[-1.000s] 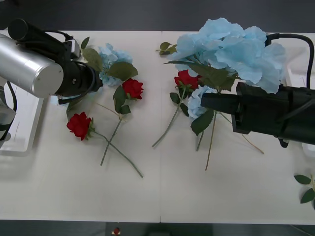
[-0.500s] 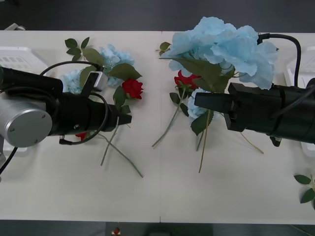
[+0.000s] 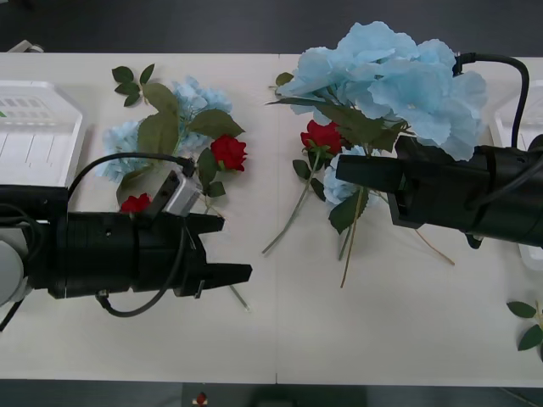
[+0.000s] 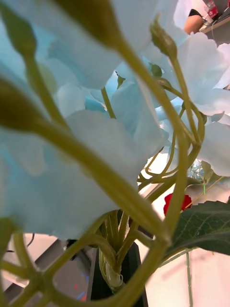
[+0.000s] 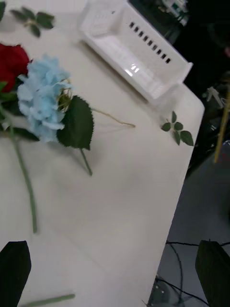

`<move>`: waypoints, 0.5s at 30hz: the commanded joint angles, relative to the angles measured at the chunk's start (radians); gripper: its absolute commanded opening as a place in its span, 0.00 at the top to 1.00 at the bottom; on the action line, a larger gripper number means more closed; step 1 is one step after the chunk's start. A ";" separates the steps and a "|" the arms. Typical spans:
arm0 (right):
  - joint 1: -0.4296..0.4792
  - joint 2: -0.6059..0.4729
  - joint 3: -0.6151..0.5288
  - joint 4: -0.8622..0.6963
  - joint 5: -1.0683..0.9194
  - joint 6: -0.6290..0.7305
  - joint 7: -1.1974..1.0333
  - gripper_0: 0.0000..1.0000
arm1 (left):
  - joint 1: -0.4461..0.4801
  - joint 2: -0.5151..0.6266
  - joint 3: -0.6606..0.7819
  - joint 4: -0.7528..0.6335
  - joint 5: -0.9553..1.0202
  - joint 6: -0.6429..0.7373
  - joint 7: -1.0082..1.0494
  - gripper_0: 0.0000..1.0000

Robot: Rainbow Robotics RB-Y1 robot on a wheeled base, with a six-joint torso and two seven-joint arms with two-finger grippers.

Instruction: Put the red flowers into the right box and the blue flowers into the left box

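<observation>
Two arms are over the table (image 3: 280, 339), and both are placed for the same flower. My right gripper (image 3: 361, 174) holds a big blue hydrangea cluster (image 3: 390, 76) raised above the table's middle-right. In the right wrist view its green stalks gather down between my black jaws, which are closed on the stem bundle. The stem hangs below, pointing toward my near edge. This cluster belongs in the left box (image 3: 38, 136), which sits at the far left of the table, well apart from my right gripper and on the other side of my left arm. The right box (image 3: 507, 127) is just beyond my right arm, at the table's right edge.

My left gripper (image 3: 227, 250) hovers well above the left-middle of the table, jaws wide apart and empty, pointing toward the centre. A red rose (image 3: 136, 203) lies just beside the arm's far flank, partly hidden by it. A second red rose (image 3: 229, 153) lies a little farther off beside two smaller blue clusters (image 3: 191, 97). A third red rose (image 3: 322, 136) rests under the held hydrangea. Its stem slants toward my left jaws, so the left arm looks nearer to its stem end. I judge the move turns on crossing: blue must travel left, red right.
</observation>
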 commanded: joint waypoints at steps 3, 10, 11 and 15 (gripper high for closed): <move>-0.004 0.011 -0.019 -0.012 -0.026 -0.003 0.024 1.00 | 0.048 -0.064 -0.103 -0.024 0.081 -0.116 -0.183 0.00; -0.004 0.011 -0.020 -0.012 -0.033 -0.003 0.027 1.00 | 0.079 -0.120 -0.238 -0.023 0.138 -0.255 -0.340 0.00; -0.002 0.011 -0.019 -0.012 -0.033 -0.003 0.027 1.00 | 0.083 -0.130 -0.258 -0.023 0.144 -0.275 -0.358 0.00; -0.002 0.011 -0.019 -0.012 -0.035 -0.003 0.027 1.00 | 0.096 -0.166 -0.306 -0.017 0.146 -0.307 -0.404 0.00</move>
